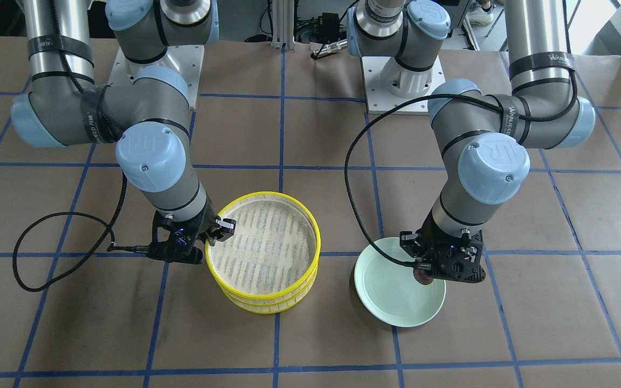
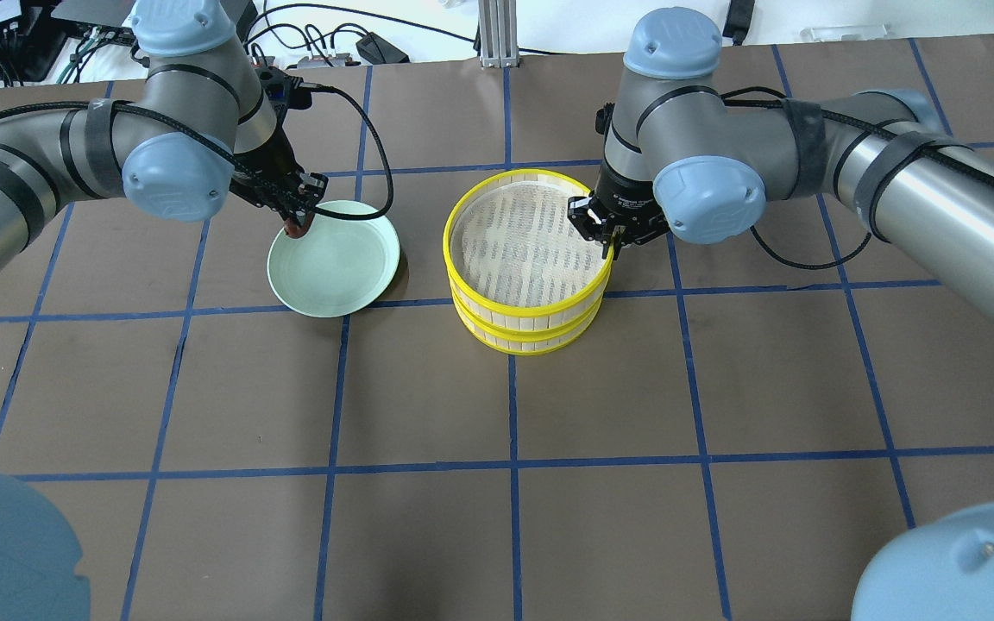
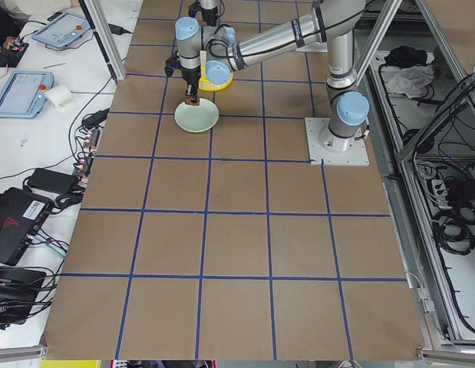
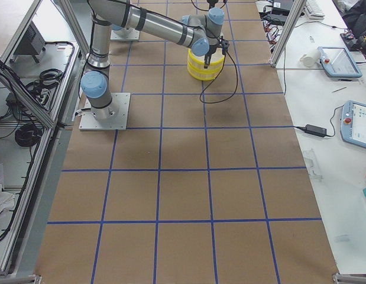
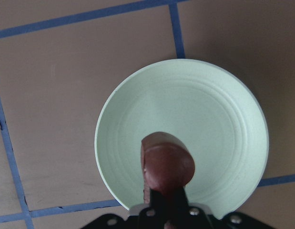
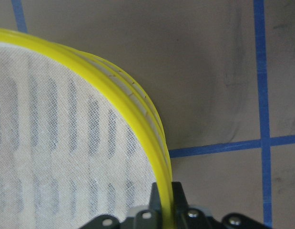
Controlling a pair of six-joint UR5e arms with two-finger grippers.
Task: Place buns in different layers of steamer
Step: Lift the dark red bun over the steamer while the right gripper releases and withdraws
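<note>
The steamer [image 2: 525, 323] is a stack of yellow-rimmed layers on the table, also seen in the front view [image 1: 267, 302]. The top layer [image 2: 519, 246] shows a bare mesh floor [image 1: 259, 245]. My right gripper [image 2: 611, 246] is shut on its yellow rim [image 6: 161, 162], one finger inside and one outside. That layer is not lifted. My left gripper [image 2: 297, 226] is shut on the dark reddish-brown bun [image 5: 166, 164] and holds it over the pale green plate [image 5: 209, 105]. The cream-white bun is out of view.
The green plate [image 2: 337, 276] lies left of the steamer with a narrow gap of brown table between them. Black cables hang from both wrists, one looping over the table by the plate [image 2: 380, 185]. Both arm bases stand at the table's robot side.
</note>
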